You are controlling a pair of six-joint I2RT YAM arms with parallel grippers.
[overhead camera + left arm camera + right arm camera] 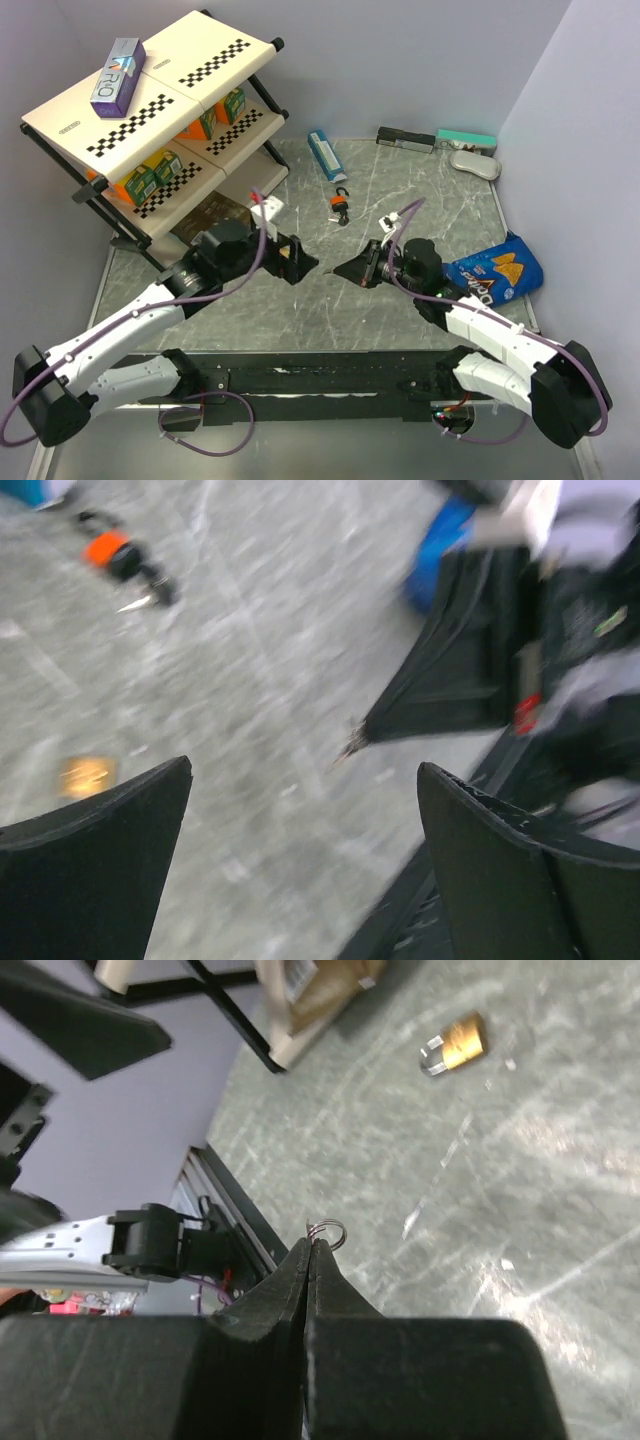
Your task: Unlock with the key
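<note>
An orange-bodied padlock (pixel 341 203) lies mid-table with the key (pixel 343 217), a small dark cluster, attached below it. Both show blurred in the left wrist view, the padlock (pixel 105 548) and the key (pixel 150 582) at top left. A small brass padlock (pixel 455 1045) lies on the table, also a blur in the left wrist view (pixel 88 773). My left gripper (pixel 305 262) is open and empty (pixel 300 850). My right gripper (pixel 340 268) faces it, shut on a thin metal ring (pixel 328 1230) that pokes from its tip; anything else it holds is hidden.
A checkered shelf rack (pixel 150 110) with juice cartons and a purple box (pixel 118 75) stands back left. A blue tube (pixel 325 155), a blue chip bag (pixel 495 272) and several small items (pixel 450 145) at the back edge lie around.
</note>
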